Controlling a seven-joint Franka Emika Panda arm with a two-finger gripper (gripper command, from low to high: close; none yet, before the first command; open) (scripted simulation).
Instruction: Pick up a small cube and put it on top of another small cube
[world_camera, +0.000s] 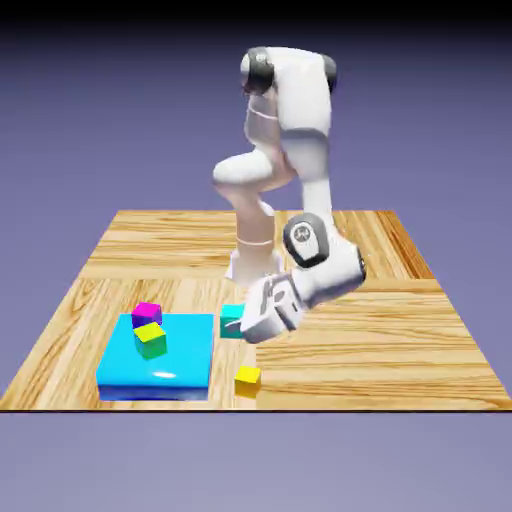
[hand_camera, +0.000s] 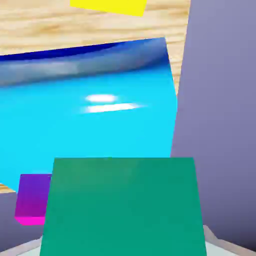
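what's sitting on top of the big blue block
Two small cubes stand on the big blue block near its far left corner: a magenta cube and a green cube with a yellow top, close together. Whether they touch can't be told.

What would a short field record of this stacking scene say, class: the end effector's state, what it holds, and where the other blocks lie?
end effector: shut on the teal-green cube, which fills the lower hand view
cube's place: just off the right edge of the cyan slab in the exterior view; whether it has left the table cannot be told
on the slab: magenta cube and a green cube with a yellow top, close together near its left end
yellow cube: on the table by the slab's near right corner
stacking: not yet done
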